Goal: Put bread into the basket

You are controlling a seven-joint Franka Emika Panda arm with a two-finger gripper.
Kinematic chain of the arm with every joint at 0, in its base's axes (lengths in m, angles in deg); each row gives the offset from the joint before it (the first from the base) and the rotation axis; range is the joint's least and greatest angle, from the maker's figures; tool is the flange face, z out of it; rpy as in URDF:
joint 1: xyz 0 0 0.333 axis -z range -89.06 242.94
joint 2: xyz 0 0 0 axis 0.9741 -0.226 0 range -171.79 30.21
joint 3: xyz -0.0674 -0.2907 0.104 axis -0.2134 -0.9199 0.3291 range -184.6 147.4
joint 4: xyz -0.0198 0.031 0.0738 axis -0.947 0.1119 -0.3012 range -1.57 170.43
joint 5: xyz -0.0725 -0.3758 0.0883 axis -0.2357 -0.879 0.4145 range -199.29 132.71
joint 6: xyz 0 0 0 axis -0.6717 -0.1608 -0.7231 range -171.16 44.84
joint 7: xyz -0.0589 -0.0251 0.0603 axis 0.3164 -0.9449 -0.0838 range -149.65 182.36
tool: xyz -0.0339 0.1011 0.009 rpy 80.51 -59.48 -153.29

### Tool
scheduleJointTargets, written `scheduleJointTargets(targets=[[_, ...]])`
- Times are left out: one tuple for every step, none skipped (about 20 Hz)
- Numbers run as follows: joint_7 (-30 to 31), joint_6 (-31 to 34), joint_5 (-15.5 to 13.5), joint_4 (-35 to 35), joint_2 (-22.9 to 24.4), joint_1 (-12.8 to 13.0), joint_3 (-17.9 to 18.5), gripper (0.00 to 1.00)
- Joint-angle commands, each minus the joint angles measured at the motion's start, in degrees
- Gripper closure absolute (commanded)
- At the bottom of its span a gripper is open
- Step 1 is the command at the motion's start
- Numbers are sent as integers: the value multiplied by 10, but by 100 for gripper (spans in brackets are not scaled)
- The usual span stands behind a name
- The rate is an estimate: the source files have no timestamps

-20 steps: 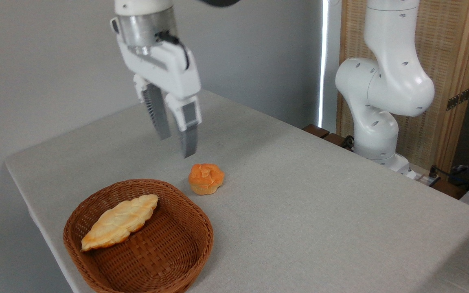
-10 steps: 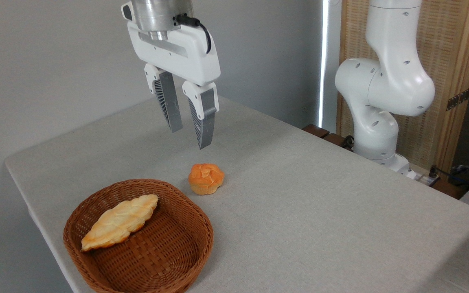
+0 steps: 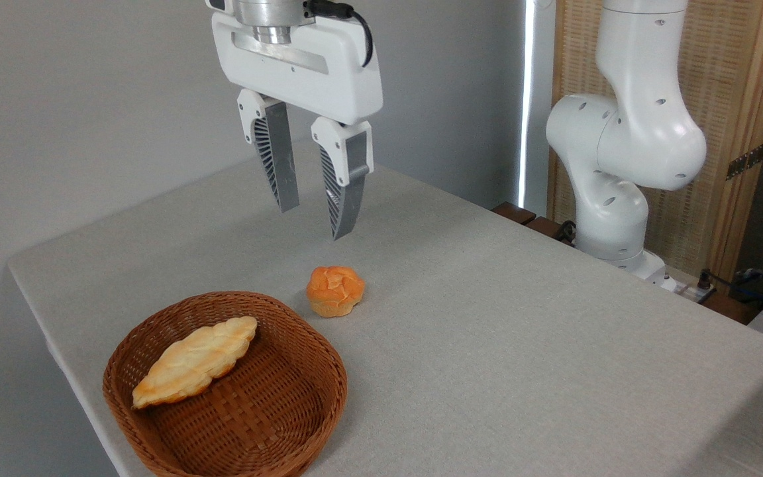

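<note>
The long braided bread (image 3: 195,361), pale cream with golden edges, lies inside the oval brown wicker basket (image 3: 302,411) at the table's front left, leaning against its far-left wall. My gripper (image 3: 315,222) hangs well above the table, up and to the right of the basket, fingers pointing down. It is open and holds nothing.
A small round orange bun (image 3: 335,290) sits on the grey tablecloth just beyond the basket's far-right rim, below the gripper. The arm's white base (image 3: 613,218) stands at the table's far right edge. The table's left edge runs close to the basket.
The gripper has risen and shifted to the right, away from the basket, and turned to face the camera more squarely. Bread, basket and bun have not moved.
</note>
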Motion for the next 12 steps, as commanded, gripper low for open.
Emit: scheduleJointTargets(targets=[[-3,13,-4,-8,-3,30,12,0],[-4,13,-4,-8,-4,30,11,0],[-4,13,-5,-8,-5,30,11,0],[-4,13,-8,-8,-6,30,11,0],[-3,12,-11,-8,-8,30,11,0],[-2,12,-11,-8,-12,30,11,0],[-2,12,-11,-8,-13,30,12,0],[-2,12,-11,-8,-13,30,12,0],[-2,10,-11,-8,-14,30,13,0],[-3,8,-11,-8,-14,30,14,0],[-3,7,-11,-8,-15,30,14,0],[-3,7,-11,-7,-16,30,18,0]])
